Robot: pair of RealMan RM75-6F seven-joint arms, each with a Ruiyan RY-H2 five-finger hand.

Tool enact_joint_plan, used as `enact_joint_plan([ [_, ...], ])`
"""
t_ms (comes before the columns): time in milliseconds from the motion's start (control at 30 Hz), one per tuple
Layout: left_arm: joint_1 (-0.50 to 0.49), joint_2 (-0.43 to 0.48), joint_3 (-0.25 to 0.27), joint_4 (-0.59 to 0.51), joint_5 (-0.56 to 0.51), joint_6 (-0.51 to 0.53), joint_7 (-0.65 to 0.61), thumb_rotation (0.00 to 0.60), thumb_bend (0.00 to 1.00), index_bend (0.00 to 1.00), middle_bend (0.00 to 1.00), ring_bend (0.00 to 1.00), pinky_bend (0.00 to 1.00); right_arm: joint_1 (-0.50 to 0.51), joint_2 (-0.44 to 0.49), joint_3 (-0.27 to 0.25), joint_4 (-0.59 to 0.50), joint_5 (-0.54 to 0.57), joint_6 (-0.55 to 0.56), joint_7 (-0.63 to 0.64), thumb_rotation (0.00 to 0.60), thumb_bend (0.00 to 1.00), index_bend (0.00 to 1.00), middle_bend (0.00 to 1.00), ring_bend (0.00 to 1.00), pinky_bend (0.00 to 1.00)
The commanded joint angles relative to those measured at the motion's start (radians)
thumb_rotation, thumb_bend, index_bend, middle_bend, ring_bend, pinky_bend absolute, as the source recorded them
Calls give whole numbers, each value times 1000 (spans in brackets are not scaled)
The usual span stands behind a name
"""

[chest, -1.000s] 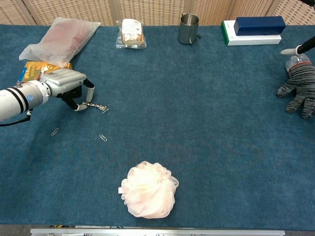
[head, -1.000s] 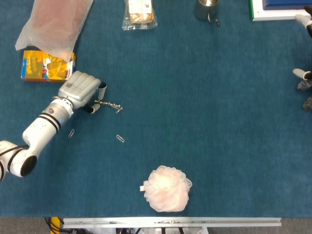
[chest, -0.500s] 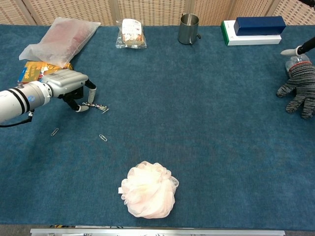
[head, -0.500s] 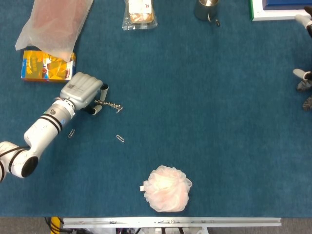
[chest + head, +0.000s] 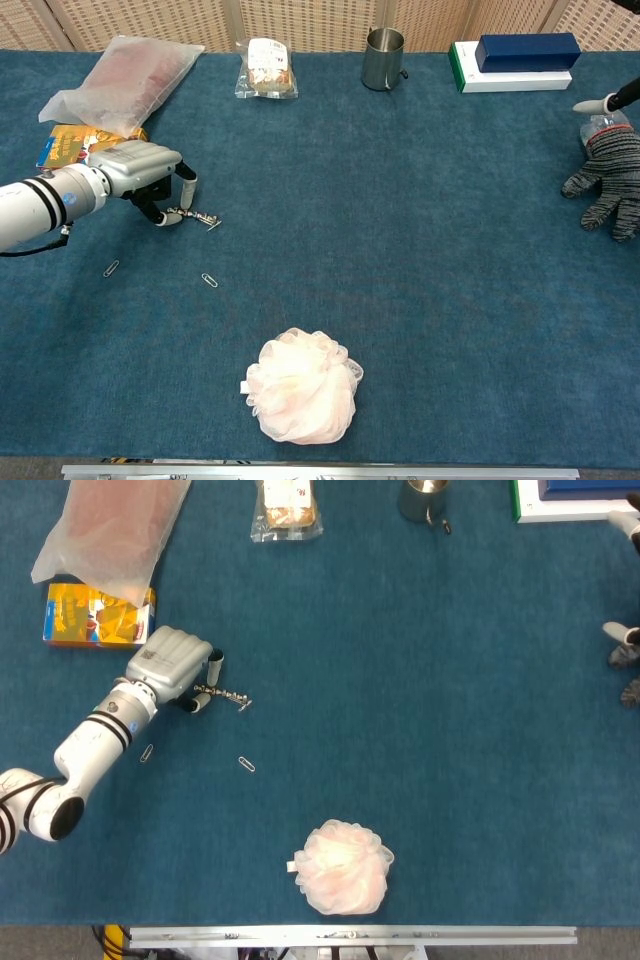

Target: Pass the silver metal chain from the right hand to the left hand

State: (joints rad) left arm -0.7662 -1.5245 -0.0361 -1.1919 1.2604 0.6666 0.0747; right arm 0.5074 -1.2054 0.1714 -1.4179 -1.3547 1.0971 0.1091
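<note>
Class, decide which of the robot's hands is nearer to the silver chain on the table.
Left. The left hand has its fingertips at one end of the silver chain; the right hand sits far off at the table's opposite edge.

One chain (image 5: 226, 695), two paper clips (image 5: 246, 764), one bath pouf (image 5: 345, 866). One metal cup (image 5: 384, 58), two plastic bags (image 5: 122, 77). One orange box (image 5: 97, 615), one striped glove (image 5: 608, 182).

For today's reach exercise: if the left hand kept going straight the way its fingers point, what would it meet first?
The chain, lying on the table right at the left hand's fingertips; whether they already touch it is unclear.
</note>
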Motion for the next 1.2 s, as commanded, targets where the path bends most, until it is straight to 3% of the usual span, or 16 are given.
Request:
enact_joint_plan([
  [33,-2,-1,-2,1,-11,-6,10,600,298,511,1000,1000,1000,0,-1,-1,2,-1,-1,3,600,0,129,25,0,35],
  [1200,-5,-1,-4,-35,-75,1,86,600,298,552,1000,1000,1000,-4,-2,-10,10,-10,-5,19,600,0,128,25,0,35],
])
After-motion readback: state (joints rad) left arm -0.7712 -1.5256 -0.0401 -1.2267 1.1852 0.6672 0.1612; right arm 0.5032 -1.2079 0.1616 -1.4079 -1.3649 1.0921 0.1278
